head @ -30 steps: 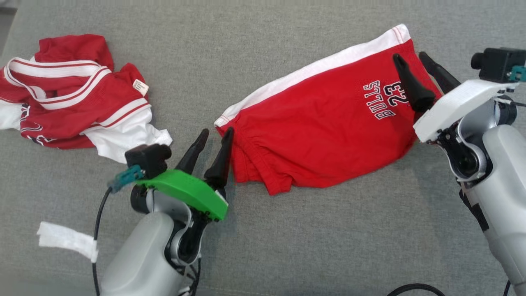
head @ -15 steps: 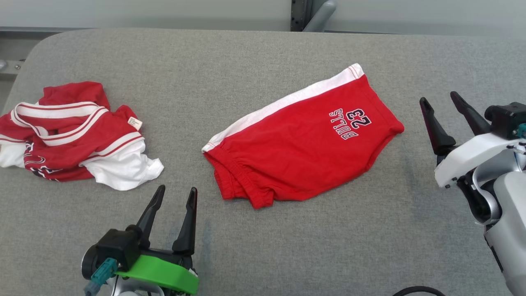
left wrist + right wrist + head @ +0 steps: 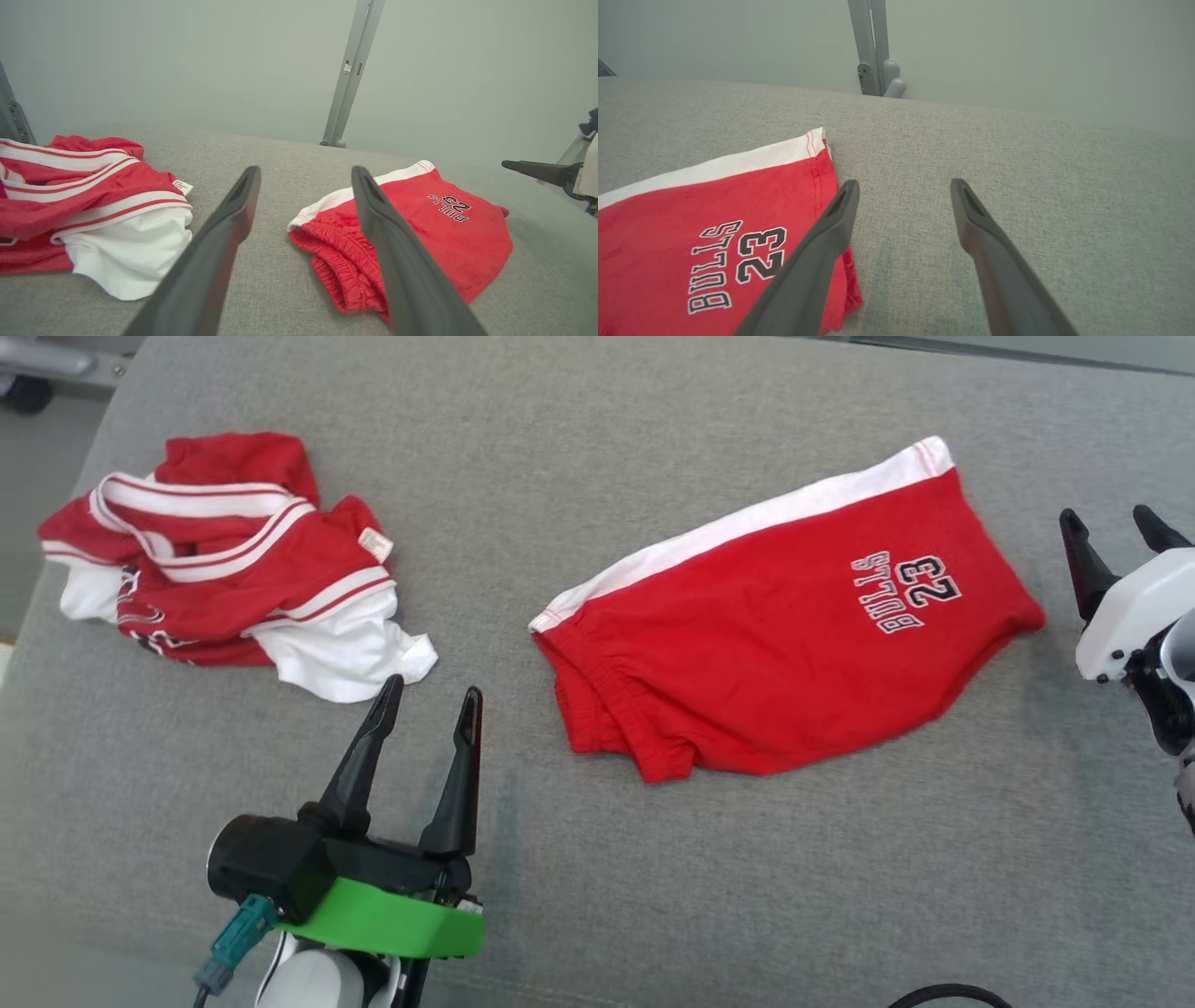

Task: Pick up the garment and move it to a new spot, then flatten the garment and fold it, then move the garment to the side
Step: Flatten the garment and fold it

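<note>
Head view, surface: a wide grey fabric surface (image 3: 653,896) is seen from above, and both garments lie on it.
Head view, garment: the red cloth shorts (image 3: 775,653), with a white band along the far edge and the dark print BULLS 23 near the right end, are laid flat to the right of the middle. The elastic waist is doubled at the left end.
Head view, other cloth: a crumpled red-and-white jersey (image 3: 233,579) is heaped at the far left, well apart from the shorts.
Head view, left gripper: the left gripper (image 3: 434,689), dark-fingered on a green mount, is placed at the near left, between the jersey and the shorts. Its fingers are spread wide and nothing is held; one tip is seen just beside the jersey's white hem.
Head view, right gripper: the right gripper (image 3: 1105,513), on a white mount, is seen at the right edge, just beside the shorts' right end. Its fingers are spread and empty.
Left wrist view, background: a pale wall (image 3: 187,56) and a grey metal post (image 3: 350,74) are seen beyond the far edge of the surface.
Left wrist view, fingers: the two dark fingers are held wide apart above the bare cloth, the jersey to their left and the shorts' waist behind the right finger.
Left wrist view, other arm: a dark finger of the right gripper is seen at the right edge, beyond the shorts.
Right wrist view, fingers: both fingers are spread wide over bare grey fabric, with nothing held. The left finger crosses the printed corner of the shorts; whether it touches them cannot be told.
</note>
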You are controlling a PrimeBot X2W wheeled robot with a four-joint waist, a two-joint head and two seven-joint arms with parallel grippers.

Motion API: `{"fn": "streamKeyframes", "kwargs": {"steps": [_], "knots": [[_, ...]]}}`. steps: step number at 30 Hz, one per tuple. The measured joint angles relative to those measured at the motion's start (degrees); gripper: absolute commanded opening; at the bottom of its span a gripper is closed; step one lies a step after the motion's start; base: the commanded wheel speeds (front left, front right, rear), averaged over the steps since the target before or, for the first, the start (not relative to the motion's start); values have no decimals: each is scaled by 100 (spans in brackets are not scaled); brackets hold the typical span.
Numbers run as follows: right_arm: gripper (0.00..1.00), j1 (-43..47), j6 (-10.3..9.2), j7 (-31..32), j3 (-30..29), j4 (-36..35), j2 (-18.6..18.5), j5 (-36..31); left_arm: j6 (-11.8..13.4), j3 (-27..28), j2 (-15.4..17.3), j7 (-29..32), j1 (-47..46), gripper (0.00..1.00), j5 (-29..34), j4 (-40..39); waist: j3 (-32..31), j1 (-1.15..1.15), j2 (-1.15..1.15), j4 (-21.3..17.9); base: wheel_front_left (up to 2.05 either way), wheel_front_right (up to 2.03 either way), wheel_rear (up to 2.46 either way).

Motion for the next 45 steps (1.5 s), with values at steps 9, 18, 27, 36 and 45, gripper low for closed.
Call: {"fn": "streamKeyframes", "kwargs": {"steps": [9,18,27,36,45], "knots": [[100,-80,0,170,442,654,-36,325,-266,344,-327,0,53,100,200,265,451,0,1,864,0,0,0],[100,-308,-11,412,625,934,-232,474,-325,458,-442,0,115,100,205,382,573,0,0,1153,0,0,0],[0,-122,9,781,531,798,67,1791,-350,615,-458,0,231,100,204,489,392,1,1,820,0,0,0],[0,590,13,899,-112,829,-157,2555,-353,705,-463,0,593,100,311,559,-2,0,1,214,0,0,0],[0,1021,2,491,-1054,1312,-884,2366,-364,452,-294,0,809,100,392,580,-317,0,1,-422,0,0,0]]}}
